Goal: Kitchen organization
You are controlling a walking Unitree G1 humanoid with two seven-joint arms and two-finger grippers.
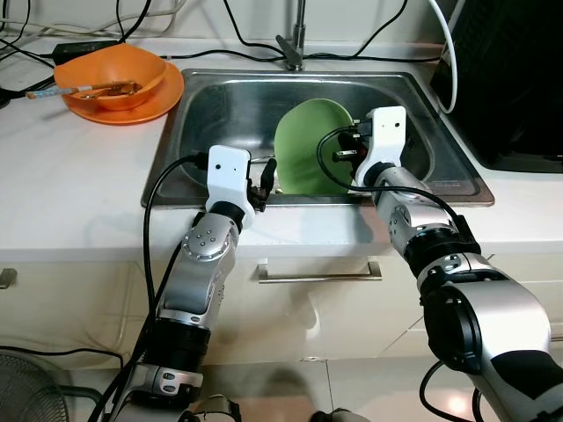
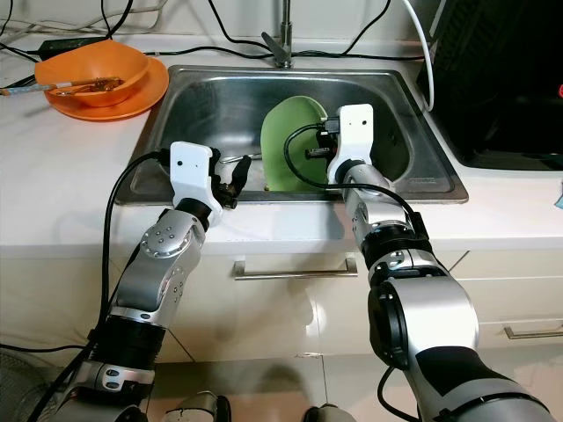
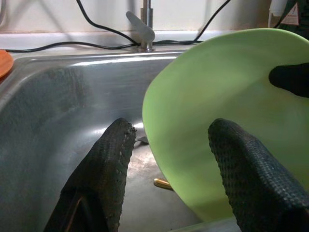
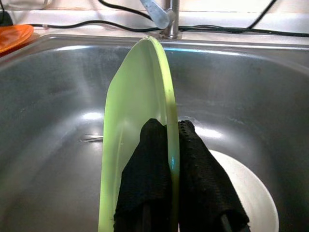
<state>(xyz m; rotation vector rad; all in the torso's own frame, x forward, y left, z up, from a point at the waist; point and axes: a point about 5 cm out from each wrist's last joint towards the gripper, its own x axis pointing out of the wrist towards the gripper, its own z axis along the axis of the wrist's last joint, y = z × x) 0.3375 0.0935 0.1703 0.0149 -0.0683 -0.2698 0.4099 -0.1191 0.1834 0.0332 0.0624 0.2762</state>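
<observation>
The green plate [image 1: 310, 145] hid part of the sink [image 1: 229, 110] floor behind it. A white dish [image 4: 246, 188] lay partly covered by the right gripper's fingers [image 4: 203, 179] and was cut off at the frame edge. A small gold-coloured object [image 3: 163, 182] under the plate's rim was too hidden to identify. The black appliance [image 1: 515, 79] was cropped.
</observation>
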